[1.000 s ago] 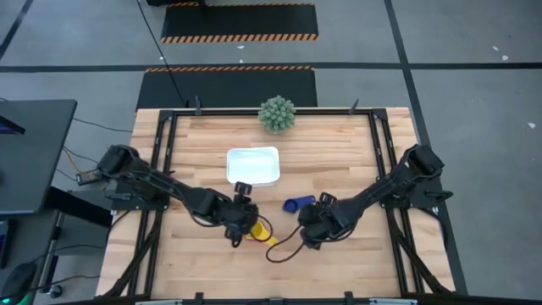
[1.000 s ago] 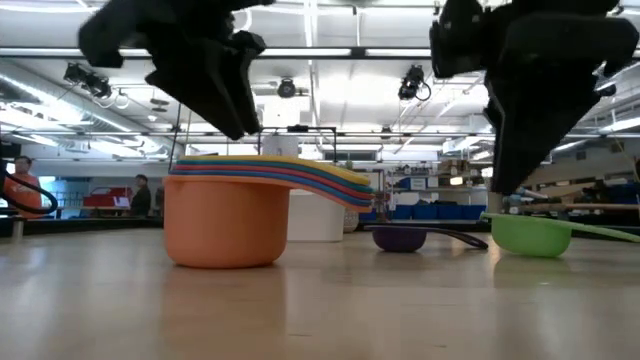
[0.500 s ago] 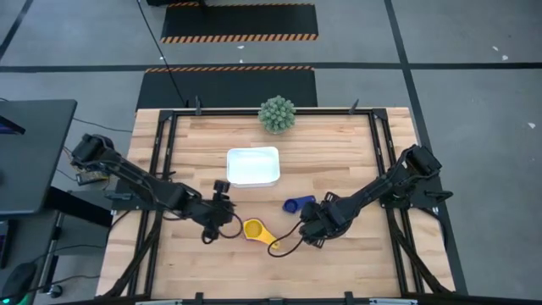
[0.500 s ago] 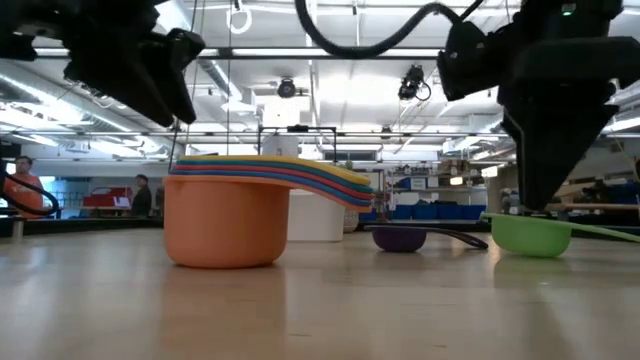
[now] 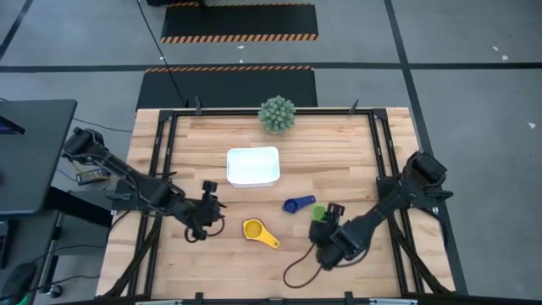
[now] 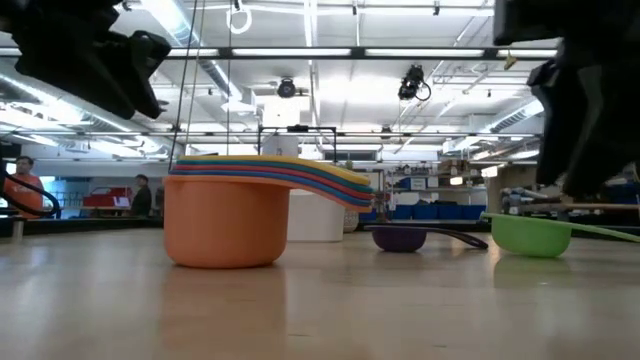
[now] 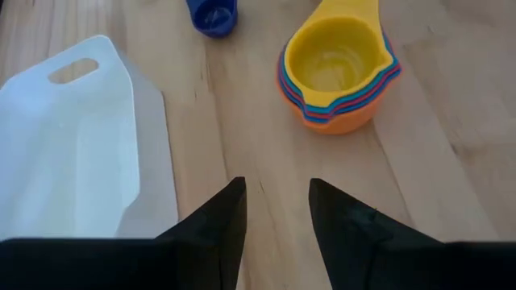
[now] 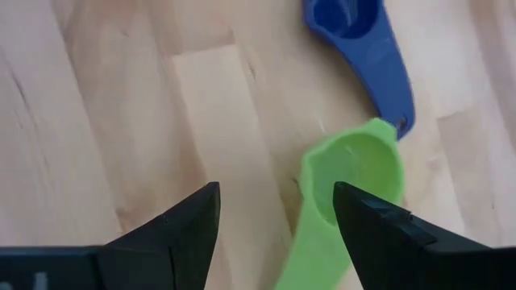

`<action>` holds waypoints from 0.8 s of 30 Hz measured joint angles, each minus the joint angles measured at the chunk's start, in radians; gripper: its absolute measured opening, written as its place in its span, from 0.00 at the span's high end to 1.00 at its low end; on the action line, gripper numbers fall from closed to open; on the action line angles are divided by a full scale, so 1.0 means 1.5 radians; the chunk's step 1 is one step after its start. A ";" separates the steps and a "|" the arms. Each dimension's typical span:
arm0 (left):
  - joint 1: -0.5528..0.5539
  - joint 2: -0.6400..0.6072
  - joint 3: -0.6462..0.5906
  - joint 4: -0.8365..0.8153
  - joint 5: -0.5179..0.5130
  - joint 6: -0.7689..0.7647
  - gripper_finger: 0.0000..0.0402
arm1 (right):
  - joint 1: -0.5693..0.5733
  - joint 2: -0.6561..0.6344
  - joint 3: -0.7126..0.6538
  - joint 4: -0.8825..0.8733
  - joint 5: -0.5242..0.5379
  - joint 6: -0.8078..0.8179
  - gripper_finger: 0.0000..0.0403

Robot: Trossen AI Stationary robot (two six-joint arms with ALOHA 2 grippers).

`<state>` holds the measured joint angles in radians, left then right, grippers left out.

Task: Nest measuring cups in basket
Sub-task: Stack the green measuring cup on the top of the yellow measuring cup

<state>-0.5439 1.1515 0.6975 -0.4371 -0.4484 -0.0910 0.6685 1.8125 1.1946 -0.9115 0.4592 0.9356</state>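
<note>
The nested stack of measuring cups (image 5: 253,230), yellow on top and orange at the bottom, stands on its base on the table, also seen in the left wrist view (image 7: 334,71) and the low view (image 6: 225,220). A dark blue cup (image 5: 295,204) (image 8: 359,32) and a green cup (image 5: 319,212) (image 8: 352,171) lie apart on the wood, to the right of the stack. The white basket (image 5: 252,167) (image 7: 72,153) sits farther back. My left gripper (image 5: 213,213) (image 7: 276,201) is open, left of the stack. My right gripper (image 5: 325,224) (image 8: 276,211) is open, just near of the green cup, touching nothing.
A green spiky ball plant (image 5: 277,113) stands at the far edge behind the basket. A black cable (image 5: 296,269) loops on the table near the right arm. Bare wood lies between the stack and the basket. People stand in the room beyond (image 6: 20,185).
My left gripper has drawn away from the stack toward the table's left, leaving the stack standing where it was. My right gripper has pulled back toward the near edge, and the green cup now shows uncovered on the table.
</note>
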 joint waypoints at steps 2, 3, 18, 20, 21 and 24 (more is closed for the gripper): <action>-0.006 -0.008 -0.009 -0.001 0.000 -0.005 0.64 | 0.014 0.015 0.000 -0.010 0.020 0.008 0.38; -0.010 -0.013 -0.013 -0.001 0.000 -0.005 0.64 | 0.017 0.024 0.000 -0.010 0.031 0.008 0.38; -0.041 -0.174 -0.148 0.137 -0.017 -0.014 0.64 | -0.024 0.076 -0.001 -0.016 0.043 -0.015 0.50; -0.041 -0.198 -0.169 0.156 -0.017 -0.014 0.64 | -0.026 0.078 -0.001 -0.018 0.048 -0.024 0.52; -0.042 -0.211 -0.178 0.162 -0.019 -0.014 0.64 | -0.027 0.078 -0.001 -0.021 0.052 -0.026 0.53; -0.042 -0.246 -0.204 0.181 -0.021 -0.013 0.64 | -0.031 0.078 -0.001 -0.027 0.055 -0.032 0.56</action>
<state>-0.6064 0.7826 0.3911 -0.1658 -0.4797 -0.1109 0.6221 1.9301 1.1931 -0.9520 0.5410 0.8884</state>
